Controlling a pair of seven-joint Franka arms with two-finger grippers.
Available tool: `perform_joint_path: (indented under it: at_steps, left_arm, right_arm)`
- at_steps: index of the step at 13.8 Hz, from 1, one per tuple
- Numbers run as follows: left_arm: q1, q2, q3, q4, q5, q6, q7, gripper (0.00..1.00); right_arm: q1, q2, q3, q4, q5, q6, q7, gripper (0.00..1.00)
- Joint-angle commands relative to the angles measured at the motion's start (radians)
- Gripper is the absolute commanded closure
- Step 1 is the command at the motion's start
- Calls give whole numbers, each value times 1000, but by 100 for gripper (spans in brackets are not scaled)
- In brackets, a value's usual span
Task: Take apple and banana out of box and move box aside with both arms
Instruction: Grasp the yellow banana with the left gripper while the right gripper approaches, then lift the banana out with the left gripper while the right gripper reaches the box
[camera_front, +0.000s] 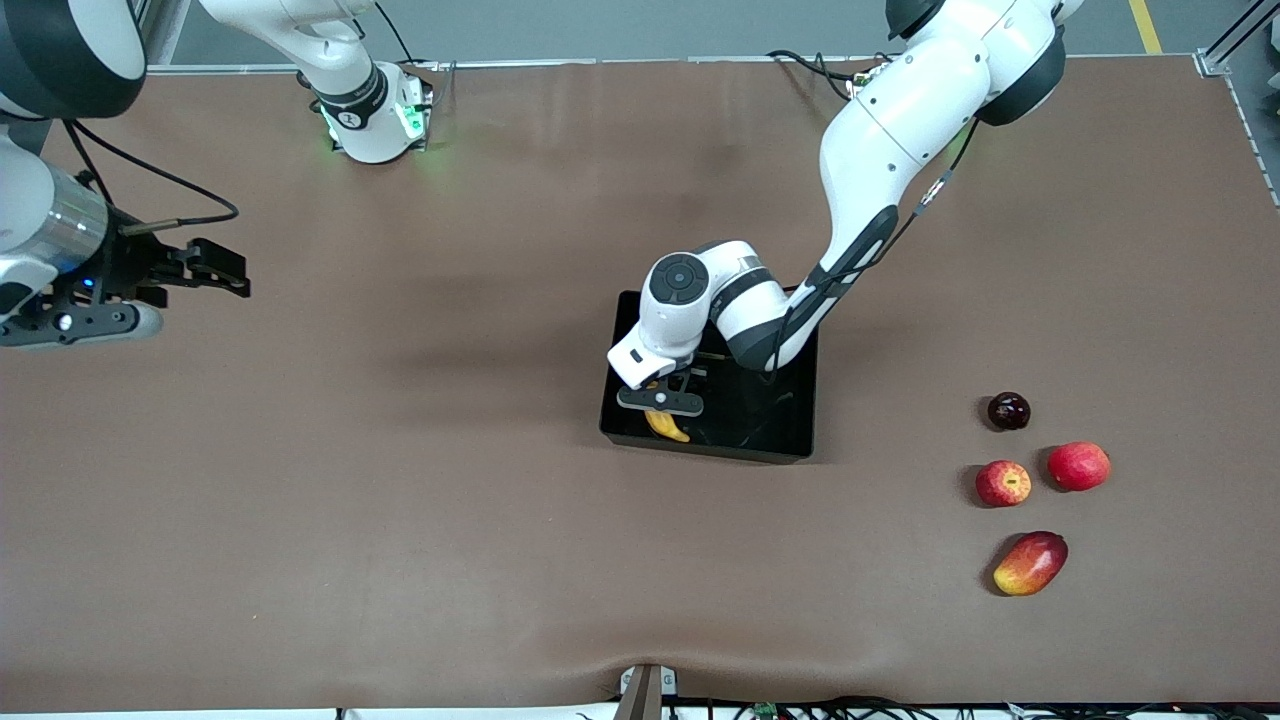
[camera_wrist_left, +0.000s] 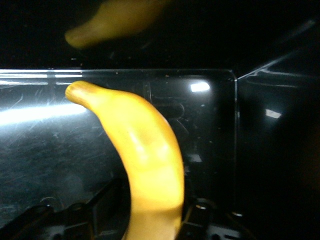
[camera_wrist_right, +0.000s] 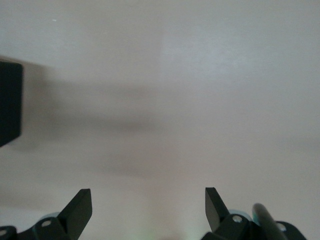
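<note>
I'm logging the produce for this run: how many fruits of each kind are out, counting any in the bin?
Banana: 1
Red apples: 2
Dark round fruit: 1
Mango: 1
Total: 5

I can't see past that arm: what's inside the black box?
A yellow banana is inside the black box, with the left pincer right at it. The arm covers part of the box floor, so anything lying there stays hidden.

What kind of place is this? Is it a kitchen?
Probably not a kitchen. It looks like a robot lab: two white robot arms, the left arm and the right arm, are fixed to a brown table with cables, and fruit is laid out near a black box for practice.
</note>
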Motion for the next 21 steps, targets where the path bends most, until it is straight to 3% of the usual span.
perform_joint_path:
  at_steps: [1, 3, 7, 12, 17, 21]
  left_arm:
    - [-11, 2, 10, 14, 26, 7, -21, 100]
    - [-2, -18, 10, 19, 26, -4, -17, 100]
    - [10, -85, 8, 22, 15, -126, -14, 100]
    - [27, -214, -7, 22, -49, -268, -4, 100]
    - [205, -401, -10, 17, -246, -435, 269, 100]
    - [372, -415, -9, 2, -255, -522, 553, 100]
  right_arm:
    - [2, 43, -7, 16, 123, 0, 12, 0]
    - [8, 64, -7, 16, 178, 17, 41, 0]
    - [92, 95, -7, 11, 181, 66, 195, 0]
    - [262, 156, -7, 8, 207, 171, 474, 0]
    - [397, 299, -8, 7, 203, 366, 562, 0]
    - [506, 391, -8, 7, 192, 497, 694, 0]
